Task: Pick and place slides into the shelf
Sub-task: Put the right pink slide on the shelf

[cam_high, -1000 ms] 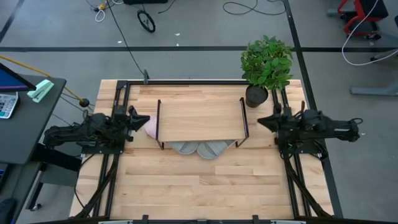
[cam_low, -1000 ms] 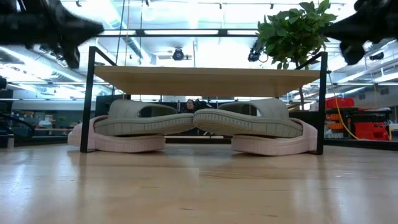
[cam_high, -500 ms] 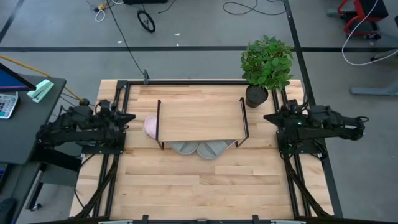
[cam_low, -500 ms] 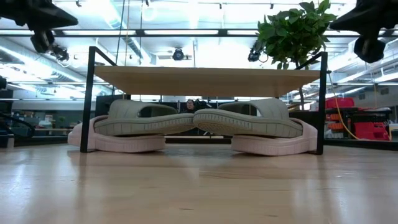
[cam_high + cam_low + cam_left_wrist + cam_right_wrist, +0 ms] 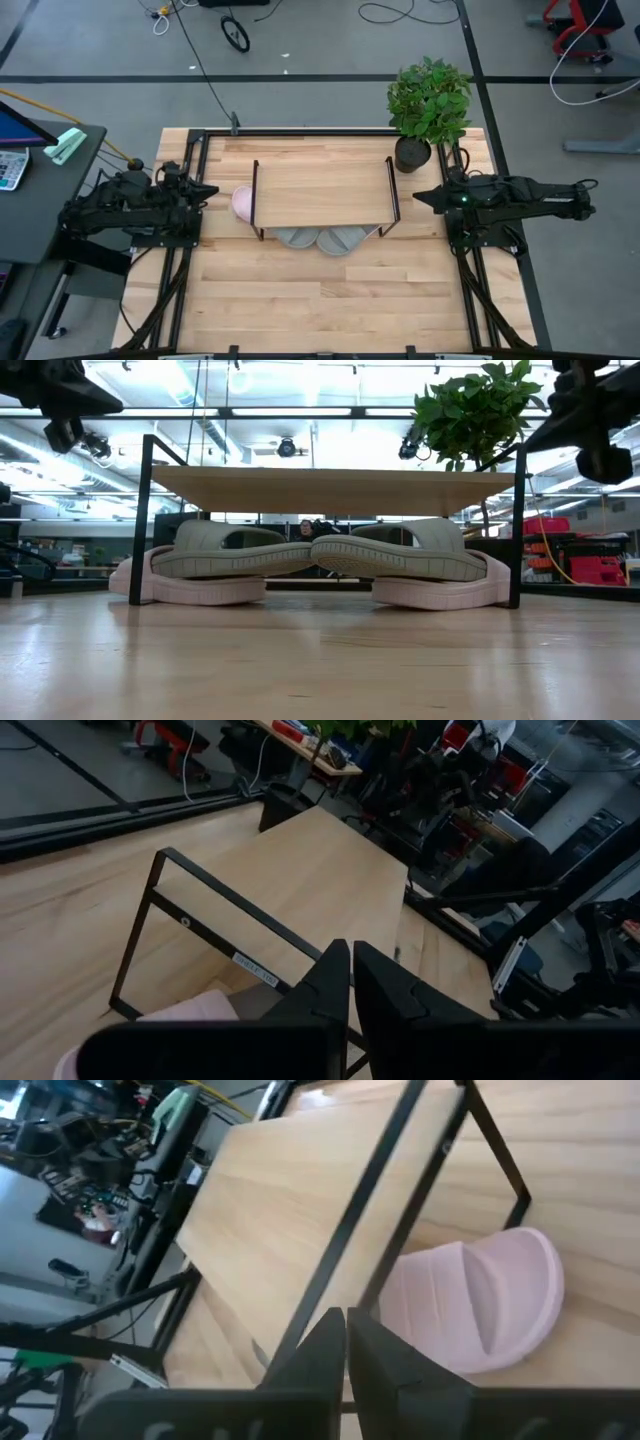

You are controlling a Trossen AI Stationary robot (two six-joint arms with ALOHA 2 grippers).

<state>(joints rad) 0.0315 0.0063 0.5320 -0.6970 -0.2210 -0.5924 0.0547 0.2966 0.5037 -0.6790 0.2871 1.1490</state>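
The shelf (image 5: 322, 190), a light-wood board on thin black end frames, stands mid-table. In the low view, the pale grey slides (image 5: 232, 550) (image 5: 408, 550) lie under the board and seem to rest on the pink slides (image 5: 190, 590) (image 5: 440, 593). From above, the grey toes (image 5: 320, 239) jut past the shelf's near edge. One pink slide (image 5: 242, 203) sticks out at its left end. My left gripper (image 5: 207, 188) (image 5: 350, 960) is shut, hovering left of that slide. My right gripper (image 5: 417, 197) (image 5: 346, 1320) is shut, hovering right of the shelf.
A potted plant (image 5: 428, 100) stands at the table's far right, just behind my right gripper. Black rails (image 5: 180, 270) (image 5: 470, 280) run along both sides of the table. Bare wood (image 5: 320, 300) spreads between the shelf and the near edge. A desk with clutter (image 5: 40, 150) stands left of the table.
My left gripper has drawn back from the pink slide at the shelf's left end toward the table's left edge and now holds still. My right gripper backed off slightly to the right, then came back toward the shelf's right end. The slides have not moved.
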